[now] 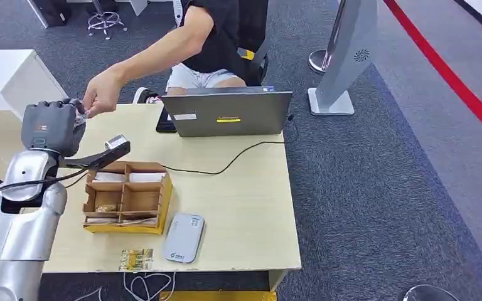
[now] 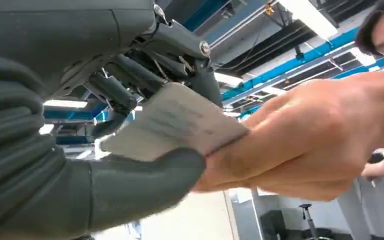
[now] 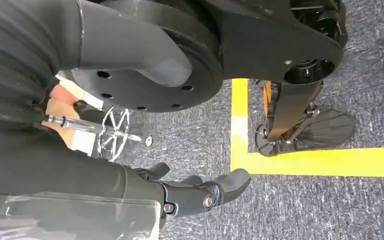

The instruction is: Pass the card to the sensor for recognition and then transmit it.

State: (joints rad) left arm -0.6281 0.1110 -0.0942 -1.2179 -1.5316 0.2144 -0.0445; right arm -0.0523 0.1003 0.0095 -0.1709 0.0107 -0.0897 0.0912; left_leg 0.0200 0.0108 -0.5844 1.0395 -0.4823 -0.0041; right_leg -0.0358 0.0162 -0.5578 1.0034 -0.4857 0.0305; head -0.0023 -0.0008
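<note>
My left hand (image 1: 53, 125) is raised over the back left of the wooden table (image 1: 245, 207). It pinches a pale card (image 2: 175, 125) between thumb (image 2: 140, 180) and fingers. A person's hand (image 2: 305, 140) reaches across from behind the table (image 1: 103, 94) and grips the card's other end. A flat grey-white reader (image 1: 184, 237) lies near the table's front edge. My left wrist camera on its bent mount sits just right of my left hand. My right hand (image 3: 200, 192) hangs beside my body over the carpet, fingers apart and holding nothing.
A wooden compartment box (image 1: 125, 197) sits beside the reader, with a yellow-green packet (image 1: 136, 258) at the table's front edge. A grey laptop (image 1: 229, 113) stands at the back with a black cable (image 1: 226, 166) running across the table. The person sits behind the laptop.
</note>
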